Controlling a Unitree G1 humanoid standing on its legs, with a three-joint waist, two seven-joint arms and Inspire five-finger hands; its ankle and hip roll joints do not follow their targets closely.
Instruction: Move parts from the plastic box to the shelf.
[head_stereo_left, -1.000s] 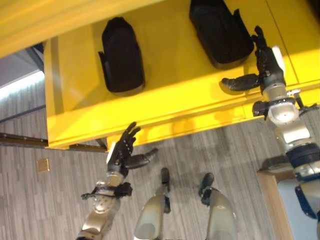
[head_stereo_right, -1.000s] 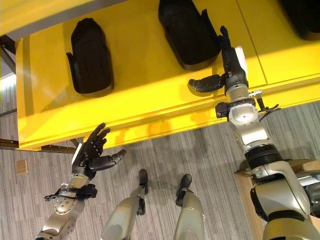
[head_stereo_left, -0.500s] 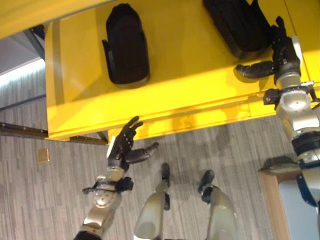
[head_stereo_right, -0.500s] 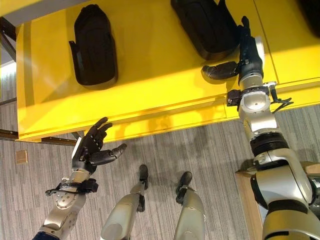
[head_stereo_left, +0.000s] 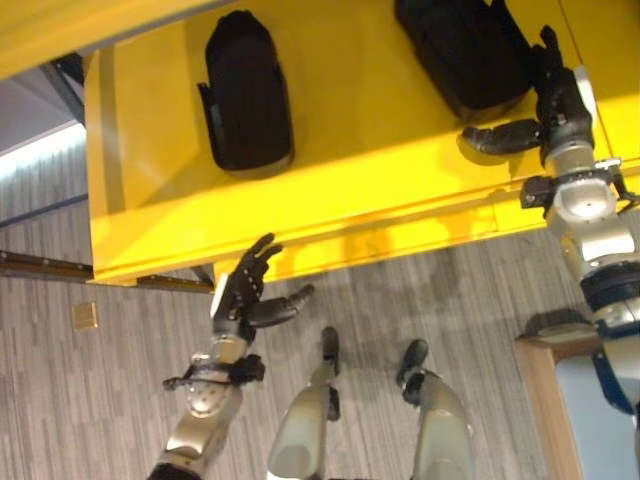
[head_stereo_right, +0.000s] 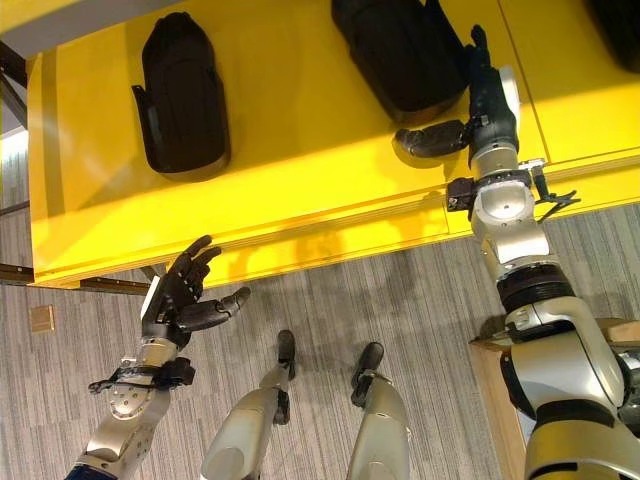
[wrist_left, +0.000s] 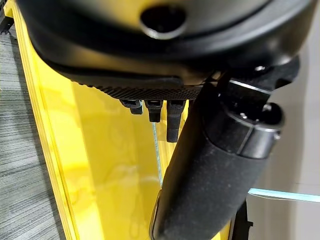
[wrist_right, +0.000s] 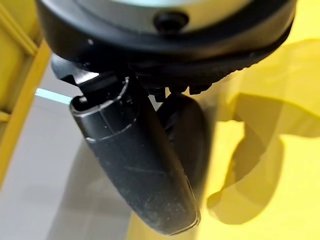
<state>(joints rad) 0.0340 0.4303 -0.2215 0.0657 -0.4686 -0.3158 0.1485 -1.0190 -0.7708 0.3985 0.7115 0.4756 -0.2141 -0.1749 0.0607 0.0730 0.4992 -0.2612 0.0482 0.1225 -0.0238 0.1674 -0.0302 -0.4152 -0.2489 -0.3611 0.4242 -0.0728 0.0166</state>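
Nearest, at about 7 o'clock in the left eye view, the left hand (head_stereo_left: 243, 300) rises on its silver-grey forearm over the grey striped floor (head_stereo_left: 120, 400). Its palm is turned toward the centre, the fingers are straight and fanned, pointing to about 1 o'clock, and the thumb sticks out toward 3 o'clock. It holds nothing; the fingertips end just short of the front edge of the yellow shelf (head_stereo_left: 350, 170). In its own wrist view the thumb lies long and straight and the short row of fingertips shows past the palm, with the yellow shelf face behind them.

At 4 o'clock the corner of a wooden-edged surface (head_stereo_right: 490, 365) shows beside the right arm.

Farther out, at about 2 o'clock, the right arm reaches up nearly straight, its wrist over the shelf's front lip. The right hand (head_stereo_right: 487, 105) is over the shelf surface, fingers extended toward 12 o'clock along the right flank of a black part (head_stereo_right: 395, 50), touching or just beside it; I cannot tell which. The thumb is spread wide toward 9 o'clock, below the part's near end. The hand grips nothing.

Farthest, at about 11 o'clock, a second black part (head_stereo_left: 245, 90) lies flat on the shelf, well apart from both hands.
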